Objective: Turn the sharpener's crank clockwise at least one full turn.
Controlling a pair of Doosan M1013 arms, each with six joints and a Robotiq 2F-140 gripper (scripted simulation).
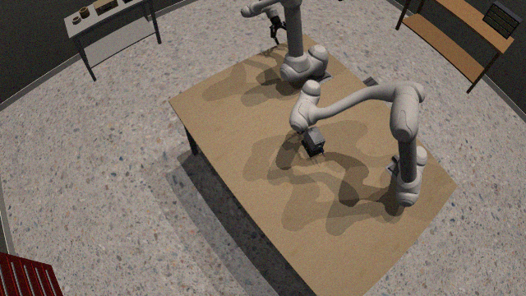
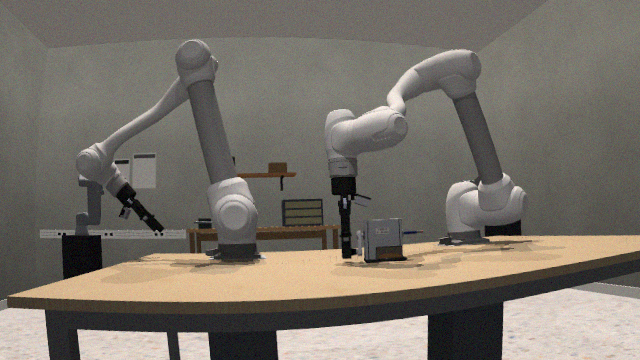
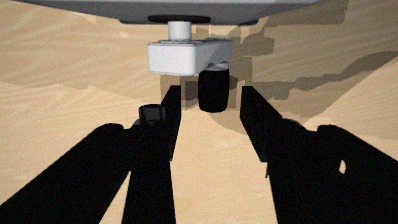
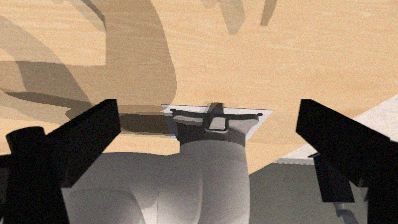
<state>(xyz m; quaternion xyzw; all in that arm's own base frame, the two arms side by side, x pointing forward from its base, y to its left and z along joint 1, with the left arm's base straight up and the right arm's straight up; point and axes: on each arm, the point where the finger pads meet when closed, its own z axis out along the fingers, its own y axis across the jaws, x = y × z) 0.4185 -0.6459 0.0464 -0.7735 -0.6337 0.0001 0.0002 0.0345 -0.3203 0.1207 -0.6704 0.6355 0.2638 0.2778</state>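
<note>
The grey sharpener (image 1: 314, 137) (image 2: 382, 232) (image 3: 165, 6) stands on the table, with a blue pencil (image 2: 412, 232) sticking out on the side away from the crank. Its light crank (image 2: 359, 240) (image 3: 172, 59) slants from the shaft to the right and down toward the table in the left wrist view. The black knob (image 3: 213, 95) is at the crank's end. My left gripper (image 2: 347, 254) (image 3: 210, 102) points down beside the crank, fingers parted, with the knob between them and a gap on each side. My right gripper (image 1: 277, 42) (image 2: 159, 229) (image 4: 208, 115) is open and empty, far from the sharpener.
The left arm (image 1: 407, 111) (image 2: 370, 131) reaches over the table (image 1: 246, 144) (image 2: 200, 285) and hides most of its gripper in the top view. The right arm's base (image 1: 304, 67) (image 2: 232, 215) stands on the same table. Shelves and side tables are far off by the walls.
</note>
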